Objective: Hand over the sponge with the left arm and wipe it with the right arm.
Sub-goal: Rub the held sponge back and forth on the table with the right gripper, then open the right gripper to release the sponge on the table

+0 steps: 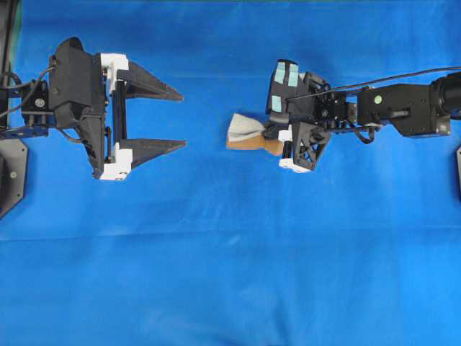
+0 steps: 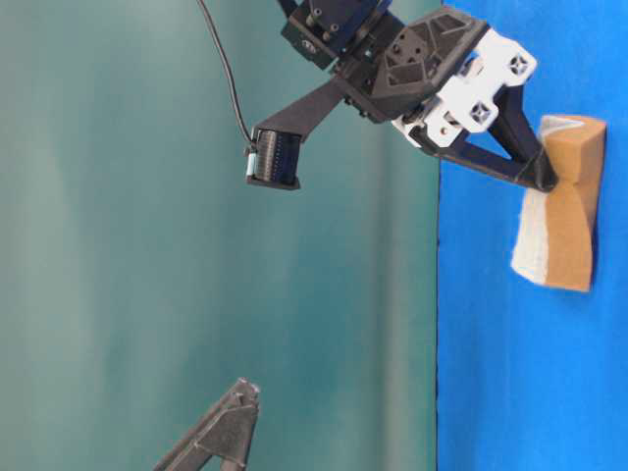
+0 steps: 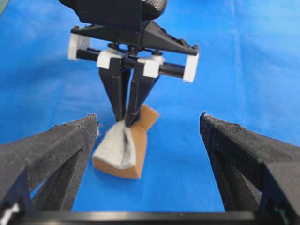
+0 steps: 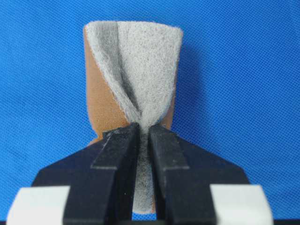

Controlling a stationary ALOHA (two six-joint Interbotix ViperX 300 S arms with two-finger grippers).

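Two claw fingers of the right claw (image 1: 277,134) pinch the sponge (image 1: 248,133), creasing its grey face, over the blue counter (image 1: 230,274). At nine o'clock, well apart, the left claw (image 1: 176,119) gapes wide, holding nothing.

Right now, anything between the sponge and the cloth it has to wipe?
Nothing visible. The right gripper is shut on the sponge, pinching it in the middle, over bare blue cloth. The left gripper is open, apart from the sponge, with only cloth in the gap between them.
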